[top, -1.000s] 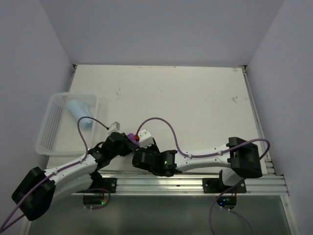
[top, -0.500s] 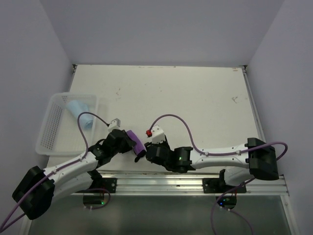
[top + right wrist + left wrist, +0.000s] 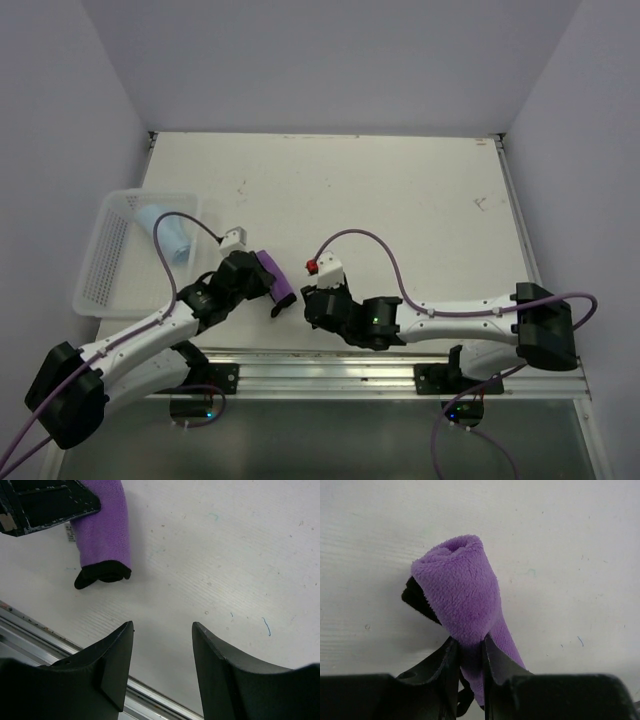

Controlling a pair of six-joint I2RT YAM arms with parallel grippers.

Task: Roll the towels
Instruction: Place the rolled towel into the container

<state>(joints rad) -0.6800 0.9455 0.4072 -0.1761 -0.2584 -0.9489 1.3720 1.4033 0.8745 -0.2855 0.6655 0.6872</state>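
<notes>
1. I saw the purple/dark towel point(image 3: 462, 595) rolled into a tube, pinched in the L gripper point(image 3: 470, 650), jaws nearly closed on it, by the table's point(image 3: 400, 200) near edge.
2. R gripper point(image 3: 162, 630) sat just beside it, jaws apart, holding nothing.
3. Blue towel point(image 3: 165, 232) lay in the basket point(image 3: 95, 275) and looked rolled.
4. My read: rolling approx. done; only placing the purple one was left.

Rolled towel point(image 3: 465, 600) purple, black edge; second towel point(image 3: 165, 233) light blue; basket point(image 3: 100, 270) white.
</notes>
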